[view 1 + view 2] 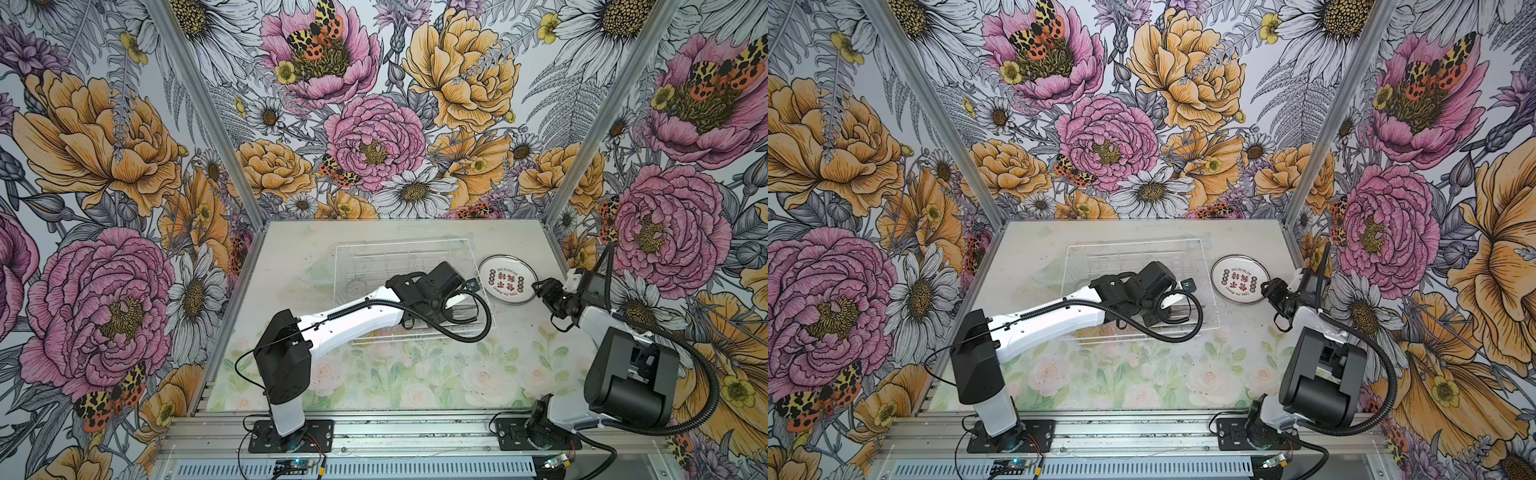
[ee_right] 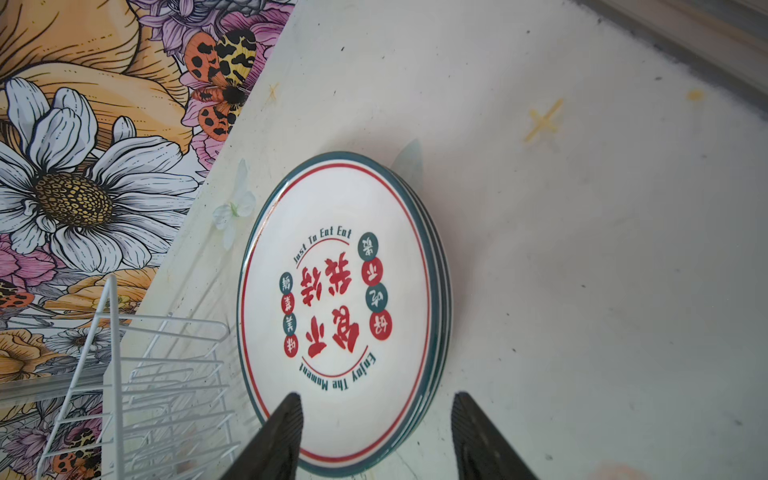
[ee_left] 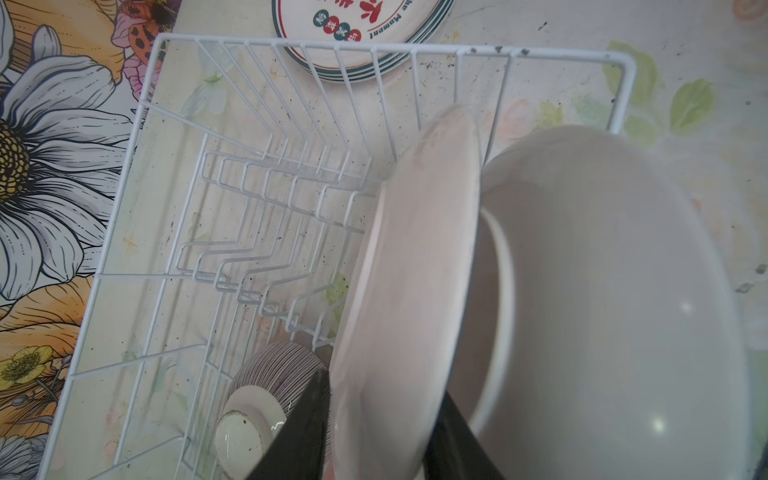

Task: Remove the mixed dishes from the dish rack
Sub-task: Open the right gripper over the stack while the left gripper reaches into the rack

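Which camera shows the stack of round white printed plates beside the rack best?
The right wrist view: the stack of round white printed plates sits large, with its lettering and stacked rims clear. The left wrist view catches only its edge beyond the white wire dish rack. Both top views show it whole but small.

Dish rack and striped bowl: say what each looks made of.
The dish rack looks like thin metal wire coated matte white: slim bent rods, dark specks where coating seems chipped. The striped bowl looks like glazed ceramic: shiny glints on its white foot. Neither is certain.
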Tool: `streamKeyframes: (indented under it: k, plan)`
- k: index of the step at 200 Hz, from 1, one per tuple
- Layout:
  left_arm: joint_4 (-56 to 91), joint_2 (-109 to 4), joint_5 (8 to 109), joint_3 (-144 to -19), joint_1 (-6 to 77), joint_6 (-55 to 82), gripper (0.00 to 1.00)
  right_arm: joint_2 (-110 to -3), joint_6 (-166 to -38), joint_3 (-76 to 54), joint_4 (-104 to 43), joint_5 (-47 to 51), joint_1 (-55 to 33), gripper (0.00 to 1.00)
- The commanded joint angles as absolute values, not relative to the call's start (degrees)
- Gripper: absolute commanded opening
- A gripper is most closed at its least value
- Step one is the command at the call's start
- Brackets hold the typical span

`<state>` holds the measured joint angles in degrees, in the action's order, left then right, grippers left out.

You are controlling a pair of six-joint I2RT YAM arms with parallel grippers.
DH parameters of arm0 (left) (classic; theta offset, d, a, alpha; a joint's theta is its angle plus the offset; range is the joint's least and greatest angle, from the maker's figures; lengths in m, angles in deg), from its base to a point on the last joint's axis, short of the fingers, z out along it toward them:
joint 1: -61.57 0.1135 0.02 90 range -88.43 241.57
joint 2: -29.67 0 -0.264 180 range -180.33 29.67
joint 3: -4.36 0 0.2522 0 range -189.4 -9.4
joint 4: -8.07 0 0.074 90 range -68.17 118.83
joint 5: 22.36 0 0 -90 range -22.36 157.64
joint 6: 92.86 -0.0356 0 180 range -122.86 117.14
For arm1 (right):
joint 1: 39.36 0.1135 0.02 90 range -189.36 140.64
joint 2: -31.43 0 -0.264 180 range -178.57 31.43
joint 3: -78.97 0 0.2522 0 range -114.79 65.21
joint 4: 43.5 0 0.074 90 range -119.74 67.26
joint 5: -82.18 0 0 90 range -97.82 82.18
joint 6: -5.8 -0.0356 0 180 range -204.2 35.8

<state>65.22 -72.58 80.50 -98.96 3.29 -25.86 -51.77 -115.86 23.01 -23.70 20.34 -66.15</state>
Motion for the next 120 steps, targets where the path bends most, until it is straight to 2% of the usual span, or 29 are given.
streamKeyframes:
  k: [1,95,120]
  plan:
    - [65.16,-73.98,85.83,-101.05,3.03,-27.52,0.34,-49.44,-115.86,22.28,-23.94,21.03,-65.8,0.59]
    - [61.19,-77.36,97.52,-101.28,2.18,-29.92,0.21,-49.7,-115.38,22.74,-24.03,21.71,-65.76,0.59]
    - [60.08,-77.29,98.69,-101.15,2.16,-30.39,0.14,-49.69,-115.35,22.76,-24.03,21.81,-65.75,0.59]
